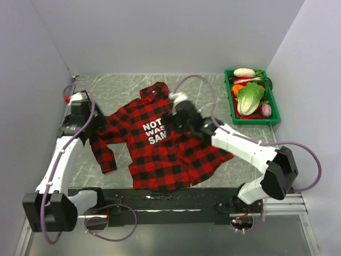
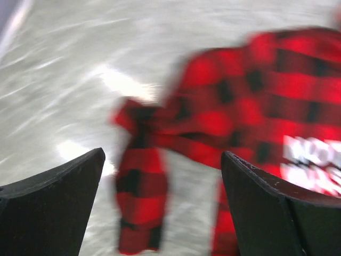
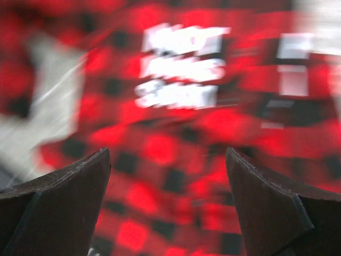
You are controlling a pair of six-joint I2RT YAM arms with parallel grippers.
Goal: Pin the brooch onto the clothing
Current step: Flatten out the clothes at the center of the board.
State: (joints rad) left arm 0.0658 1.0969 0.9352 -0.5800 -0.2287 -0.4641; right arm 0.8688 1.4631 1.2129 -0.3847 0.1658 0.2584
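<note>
The red-and-black plaid shirt (image 1: 160, 154) lies flat in the middle of the table, with white letters (image 1: 153, 132) on its chest. It also fills the right wrist view (image 3: 170, 138), blurred. The left wrist view shows its sleeve (image 2: 144, 197) and body, blurred. My left gripper (image 1: 90, 125) is open and empty above the shirt's left sleeve. My right gripper (image 1: 175, 118) is open and empty over the chest, just right of the letters. The brooch does not show in any view.
A green tray (image 1: 233, 109) of toy vegetables stands at the back right. Grey walls close the table on the left, back and right. A black rail (image 1: 176, 197) runs along the near edge by the arm bases.
</note>
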